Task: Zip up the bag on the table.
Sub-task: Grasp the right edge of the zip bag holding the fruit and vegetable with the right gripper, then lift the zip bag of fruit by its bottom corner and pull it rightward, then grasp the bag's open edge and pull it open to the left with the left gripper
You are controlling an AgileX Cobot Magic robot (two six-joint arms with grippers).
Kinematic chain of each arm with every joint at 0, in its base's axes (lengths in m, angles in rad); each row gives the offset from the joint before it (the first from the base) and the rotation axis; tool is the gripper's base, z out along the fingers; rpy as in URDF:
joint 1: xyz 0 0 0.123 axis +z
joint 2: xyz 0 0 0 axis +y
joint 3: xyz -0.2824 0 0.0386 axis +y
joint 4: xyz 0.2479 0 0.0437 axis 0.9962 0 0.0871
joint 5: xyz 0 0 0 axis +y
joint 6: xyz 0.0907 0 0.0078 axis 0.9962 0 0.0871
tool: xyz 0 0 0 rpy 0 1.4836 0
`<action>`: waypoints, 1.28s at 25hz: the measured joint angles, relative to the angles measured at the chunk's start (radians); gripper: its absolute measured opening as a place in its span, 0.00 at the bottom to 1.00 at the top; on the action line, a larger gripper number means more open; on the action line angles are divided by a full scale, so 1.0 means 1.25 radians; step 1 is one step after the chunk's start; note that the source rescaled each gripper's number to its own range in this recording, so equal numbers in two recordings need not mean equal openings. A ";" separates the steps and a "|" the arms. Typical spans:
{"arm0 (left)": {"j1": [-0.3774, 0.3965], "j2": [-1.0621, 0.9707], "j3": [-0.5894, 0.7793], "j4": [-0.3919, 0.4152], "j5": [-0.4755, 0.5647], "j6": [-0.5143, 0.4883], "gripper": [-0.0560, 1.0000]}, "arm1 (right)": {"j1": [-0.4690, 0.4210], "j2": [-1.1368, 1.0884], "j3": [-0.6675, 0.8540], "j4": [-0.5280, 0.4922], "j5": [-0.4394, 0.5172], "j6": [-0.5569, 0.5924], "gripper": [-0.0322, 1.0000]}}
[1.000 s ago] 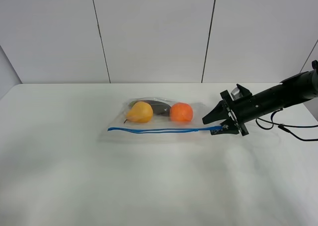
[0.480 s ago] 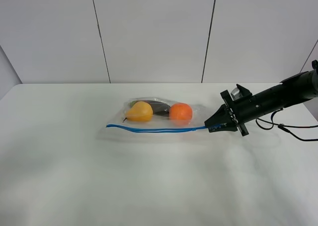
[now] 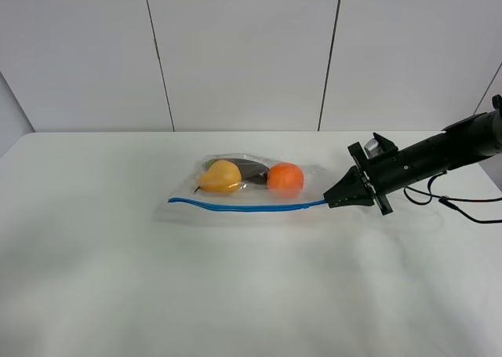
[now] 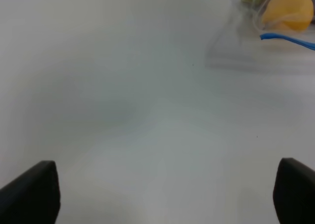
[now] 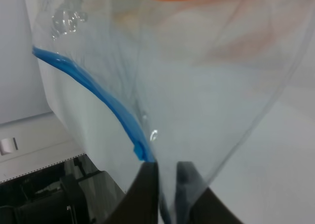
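Note:
The bag [image 3: 235, 186], clear plastic with a blue seal strip [image 3: 243, 207] along its near edge, lies on the white table [image 3: 235, 294]. Inside are a yellow pear [image 3: 221, 176], an orange [image 3: 285, 178] and a dark item [image 3: 249, 169]. My right gripper [image 3: 331, 202] is shut on the right end of the strip; in the right wrist view its fingertips [image 5: 167, 172] pinch the plastic and the blue strip [image 5: 98, 93]. My left gripper [image 4: 162, 194] is open, over bare table, left of the bag [image 4: 266, 32]; its arm does not show in the exterior view.
The right arm's black cable [image 3: 463, 204] lies on the table at the far right. A white panelled wall [image 3: 235, 51] stands behind the table's back edge.
My right gripper closed onto the strip's right end. The bag's seal edge bowed, and its left end curled up.

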 joint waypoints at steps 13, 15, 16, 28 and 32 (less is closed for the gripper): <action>0.000 0.000 0.000 0.000 0.000 0.000 1.00 | 0.068 0.000 -0.003 0.067 0.000 0.005 0.03; 0.000 0.000 0.000 0.000 0.000 0.000 1.00 | 0.088 0.000 -0.003 0.100 0.000 0.009 0.03; 0.000 0.000 0.000 0.000 0.000 0.000 1.00 | 0.098 0.000 -0.003 0.115 0.000 0.012 0.03; 0.000 0.000 0.000 0.000 0.000 0.000 1.00 | 0.151 0.000 -0.003 0.170 0.001 0.021 0.03; 0.000 0.000 0.000 0.000 0.000 0.000 1.00 | 0.133 0.000 -0.003 0.170 0.001 0.021 0.03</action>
